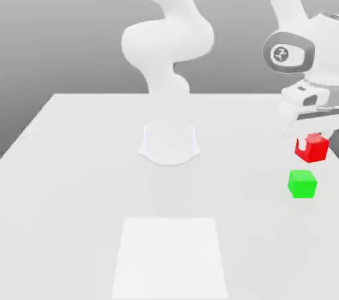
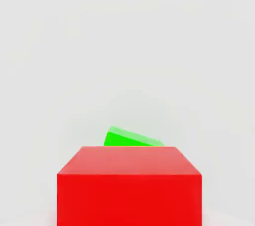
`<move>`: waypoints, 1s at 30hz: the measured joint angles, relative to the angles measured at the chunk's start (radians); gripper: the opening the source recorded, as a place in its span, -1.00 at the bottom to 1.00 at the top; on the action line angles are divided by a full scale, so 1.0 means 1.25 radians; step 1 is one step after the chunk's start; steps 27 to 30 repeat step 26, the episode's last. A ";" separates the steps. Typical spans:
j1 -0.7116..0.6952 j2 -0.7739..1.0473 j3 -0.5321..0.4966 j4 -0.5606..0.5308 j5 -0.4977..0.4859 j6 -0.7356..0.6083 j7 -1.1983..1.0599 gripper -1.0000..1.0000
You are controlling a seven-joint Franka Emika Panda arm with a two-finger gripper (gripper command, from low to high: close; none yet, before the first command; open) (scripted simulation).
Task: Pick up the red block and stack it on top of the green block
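gripper [image 1: 311,138] at the right edge of the exterior frame, lower right of centre, closed on the red block [image 1: 312,149]; a finger overlaps the top of the cube, which appears raised off the table [image 1: 86,179]. red block fills the lower middle of the hand frame [image 2: 129,185], so it sits square under the camera.

green block [image 1: 302,183] rests on the table directly below the red one in the exterior frame, a clear gap between them, not touching. in the hand frame the green block [image 2: 130,139] peeks out just above the red cube's top edge, mostly hidden and rotated relative to it.

judgement: step in hand is carry-and-align before lowering. to do it well: centre red over green until green is covered evenly, match the yaw since green looks turned, descend straight and slow, release only once the faces meet flat. an off-centre drop risks the red cube tipping off or nudging green.

containers: none seen. a paler square patch [image 1: 169,255] is marked on the table at lower centre of the exterior frame; nothing rests on it.
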 joint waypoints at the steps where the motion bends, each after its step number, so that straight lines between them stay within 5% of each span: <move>1: -0.002 0.005 0.001 0.000 -0.009 0.005 0.006 -1.00; 30: -0.028 0.160 -0.028 0.009 -0.240 0.116 0.172 -1.00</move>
